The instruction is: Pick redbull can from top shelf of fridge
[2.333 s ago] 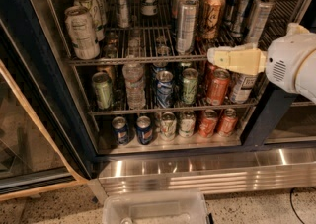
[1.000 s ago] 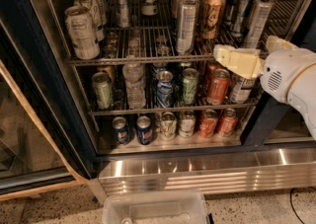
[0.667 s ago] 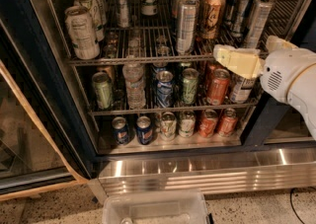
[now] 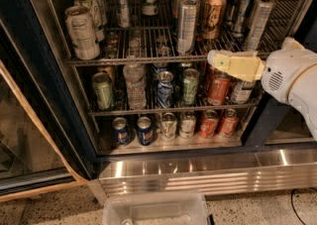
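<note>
I have one camera, close in front of the fridge (image 4: 198, 172). It looks forward and down from above the top shelf (image 4: 138, 61) to the floor. The gripper (image 4: 219, 60) shows at right, by that shelf's front rail.

The pale yellow end effector (image 4: 220, 61) sits slightly lower and further left than before, at the front-right edge of the grey wire top shelf (image 4: 138, 60).

the redbull can (image 4: 187, 24), tall, slim, shiny silver with bluish patches low down, stands upright at the front rail of the fridge's (image 4: 198, 172) top shelf (image 4: 130, 61). the claw (image 4: 214, 59) hovers just right of its base.
</note>
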You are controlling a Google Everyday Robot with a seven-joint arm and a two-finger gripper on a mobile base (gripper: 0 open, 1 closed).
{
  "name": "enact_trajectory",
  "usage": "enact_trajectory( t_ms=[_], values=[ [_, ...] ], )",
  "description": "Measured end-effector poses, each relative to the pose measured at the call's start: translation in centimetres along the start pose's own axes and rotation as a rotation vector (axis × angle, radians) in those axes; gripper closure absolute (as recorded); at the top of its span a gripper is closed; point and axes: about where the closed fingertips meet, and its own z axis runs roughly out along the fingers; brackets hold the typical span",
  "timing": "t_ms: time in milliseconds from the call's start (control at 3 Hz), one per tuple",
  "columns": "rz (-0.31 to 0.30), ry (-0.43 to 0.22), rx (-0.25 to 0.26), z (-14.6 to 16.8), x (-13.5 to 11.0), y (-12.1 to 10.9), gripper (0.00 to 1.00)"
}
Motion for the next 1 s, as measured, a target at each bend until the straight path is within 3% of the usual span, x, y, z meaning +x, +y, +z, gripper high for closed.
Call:
enact_trajectory(
  t_ms=[333,667,1000],
  values=[
    [0.0,0.0,0.0,0.0,0.0,0.0,0.06],
    [0.0,0.0,0.0,0.0,0.0,0.0,0.22],
    [0.0,0.0,0.0,0.0,-0.01,0.0,0.26]
  ],
)
